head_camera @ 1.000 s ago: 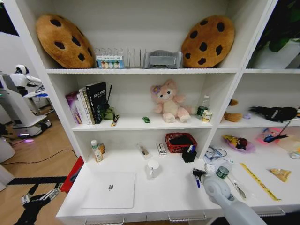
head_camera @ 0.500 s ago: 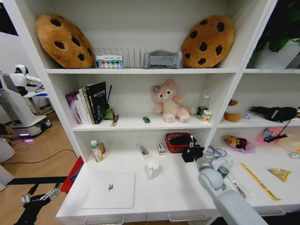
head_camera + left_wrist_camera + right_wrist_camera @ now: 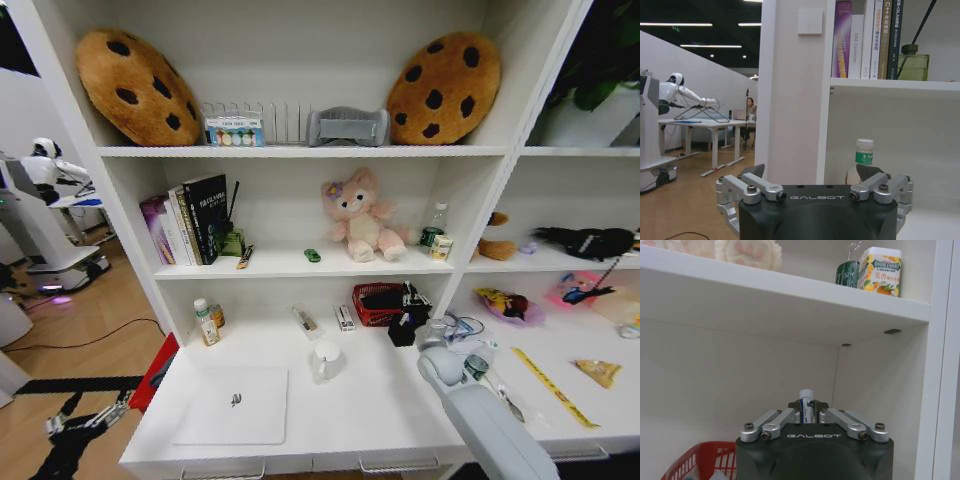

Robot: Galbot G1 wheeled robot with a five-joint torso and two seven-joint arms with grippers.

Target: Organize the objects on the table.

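Pen-like marker (image 3: 806,405), white with a blue label, stands pinched upright between the pressed-in jaws of the right gripper (image 3: 807,407) in the right wrist view, just under a shelf board, with a red basket (image 3: 705,460) below. From the head view, the right gripper (image 3: 410,312) hangs over the black holder (image 3: 403,330) beside that basket at the back of the table (image 3: 360,400); lowering straight and releasing only once it is inside should serve best. In the left wrist view, the left gripper (image 3: 812,172) idles beside the table with jaws spread, facing a small bottle (image 3: 864,159).

Laptop (image 3: 232,404) left of mug (image 3: 325,360)
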